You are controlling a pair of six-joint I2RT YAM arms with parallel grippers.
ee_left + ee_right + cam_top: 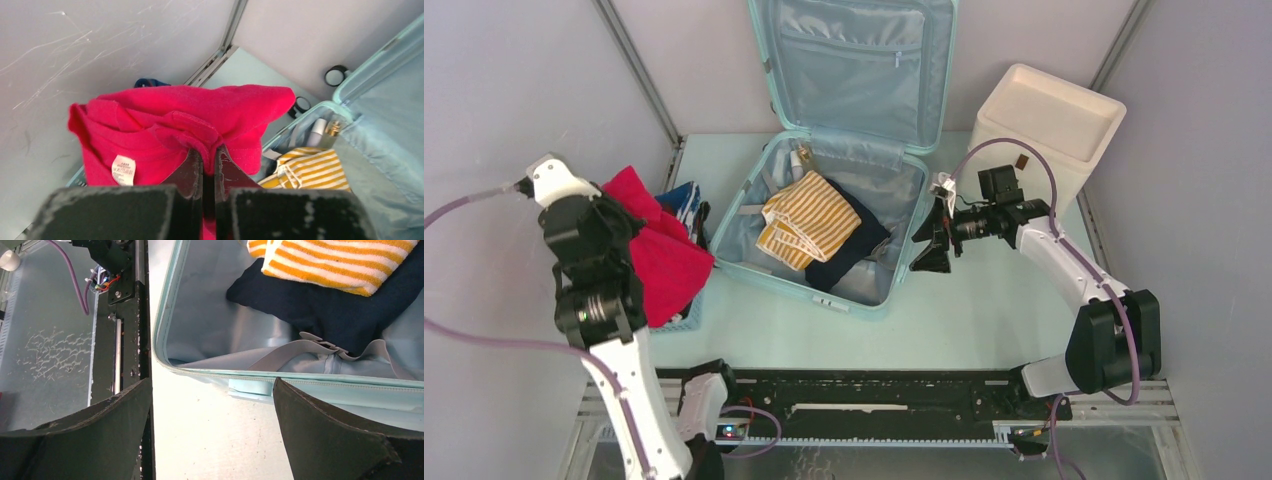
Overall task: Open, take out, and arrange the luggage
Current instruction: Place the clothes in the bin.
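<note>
- The suitcase (854, 95) lies open toward the back of the table (984, 310). Its base is flat and its lid stands up against the rear wall, with the grey-blue lining and zip pocket showing.
- In the base, a yellow-and-white striped cloth (809, 220) lies folded on top of a dark navy garment (859, 250).
- A grey strap (310, 347) lies loose along the inside of the wall nearest the right arm, just beside the navy garment.
- The left gripper (209, 152) has its fingers pressed almost together, pinching a fold of a red garment (200, 115) whose white label (123, 170) faces the wrist camera.
- That red garment hangs to the left of the suitcase, draped over a blue basket (686, 320) at the table's left side.
- The right gripper (934, 235) sits just outside the suitcase's right wall, well above the table, with its fingers spread as wide as they go and holding nothing. Only bare tabletop and the mint rim show between them.
- A cream-white box (1049, 125) stands in the back right corner, behind the right arm.
</note>
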